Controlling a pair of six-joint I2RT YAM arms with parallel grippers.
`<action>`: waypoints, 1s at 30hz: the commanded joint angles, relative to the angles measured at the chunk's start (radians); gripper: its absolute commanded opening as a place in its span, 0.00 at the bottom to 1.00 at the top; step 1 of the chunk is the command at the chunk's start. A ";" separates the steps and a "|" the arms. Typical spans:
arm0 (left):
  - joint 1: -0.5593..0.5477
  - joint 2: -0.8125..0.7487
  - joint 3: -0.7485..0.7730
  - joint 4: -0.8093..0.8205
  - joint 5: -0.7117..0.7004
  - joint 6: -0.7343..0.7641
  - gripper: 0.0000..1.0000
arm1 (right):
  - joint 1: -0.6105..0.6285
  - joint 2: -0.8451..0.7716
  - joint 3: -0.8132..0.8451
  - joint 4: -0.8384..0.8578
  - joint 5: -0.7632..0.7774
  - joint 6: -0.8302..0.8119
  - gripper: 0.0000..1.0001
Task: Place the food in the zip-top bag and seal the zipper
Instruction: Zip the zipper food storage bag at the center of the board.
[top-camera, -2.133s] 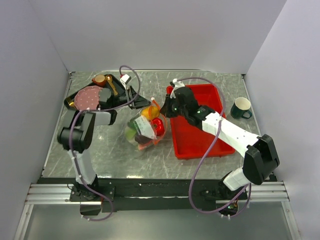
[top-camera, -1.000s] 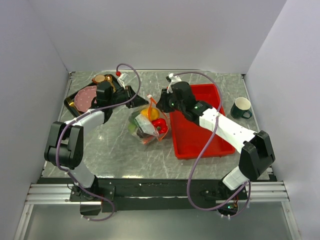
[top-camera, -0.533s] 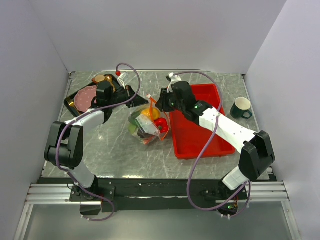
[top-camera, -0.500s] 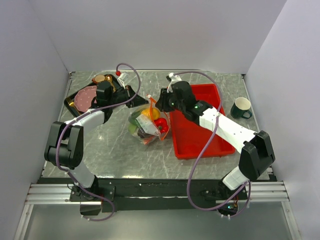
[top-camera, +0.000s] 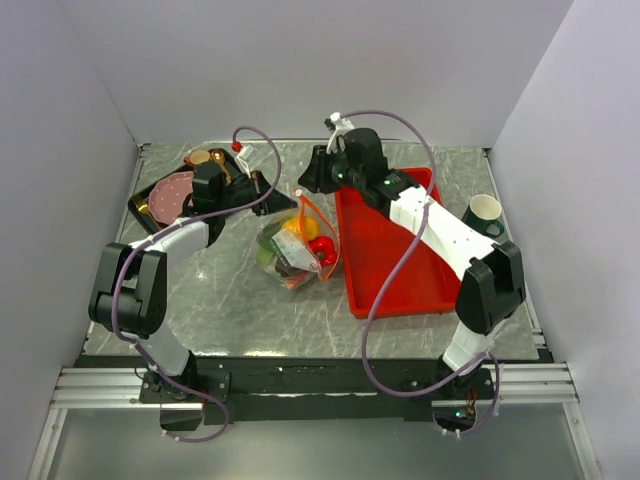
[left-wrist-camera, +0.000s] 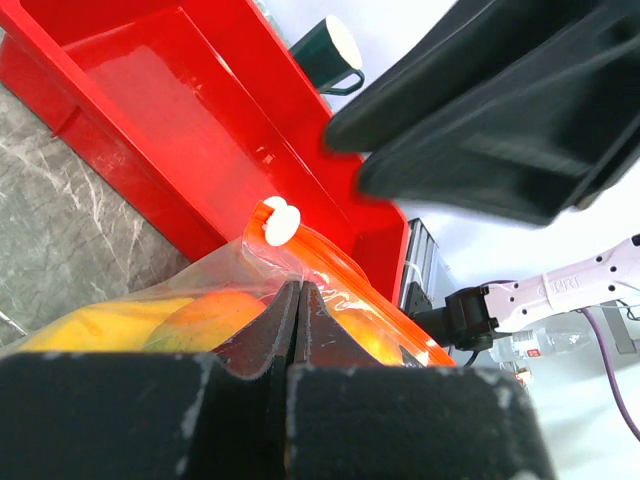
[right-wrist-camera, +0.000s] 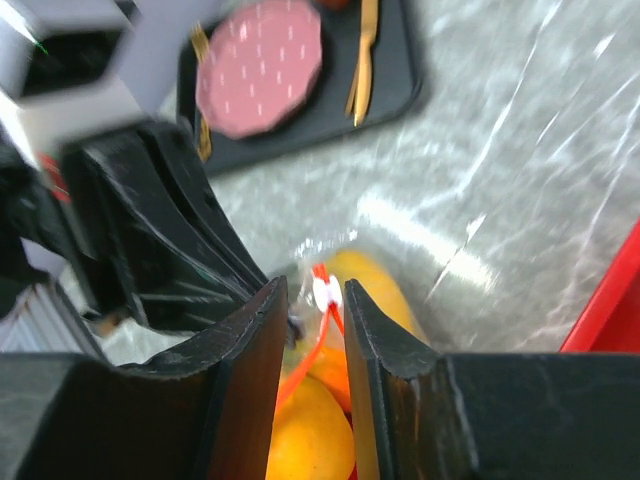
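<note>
Left gripper (left-wrist-camera: 293, 300): fingers pressed together, pinching the clear film of the bag (top-camera: 290, 265) just below the zipper (left-wrist-camera: 345, 268); the white tab (left-wrist-camera: 280, 222) sits at the strip's end, right above the fingertips.

Right gripper (right-wrist-camera: 312, 292): fingers spread a little, just short of the tab and the orange-red strip – not yet around them; it hangs over the bag's mouth, tips facing the left gripper.

Bag: rests on the table (top-camera: 230, 310) between the two grippers, just left of the red tray (top-camera: 400, 270); mouth edge raised toward the grippers.

Food (top-camera: 300, 250): inside the bag – orange (right-wrist-camera: 310, 430), yellow fruit (right-wrist-camera: 372, 285) and a red piece (top-camera: 318, 248) show through the film.

Mug (top-camera: 483, 214): right of the tray; pink plate (right-wrist-camera: 262, 65): on a black tray behind the left gripper.
</note>
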 joint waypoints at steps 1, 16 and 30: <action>0.001 -0.003 0.044 0.056 0.022 0.011 0.01 | -0.004 0.023 0.038 -0.045 -0.090 -0.044 0.36; 0.001 0.000 0.042 0.078 0.035 -0.003 0.01 | -0.014 0.092 0.095 -0.077 -0.113 -0.073 0.36; 0.001 -0.003 0.035 0.097 0.037 -0.014 0.01 | -0.040 0.086 0.063 -0.025 -0.185 -0.053 0.28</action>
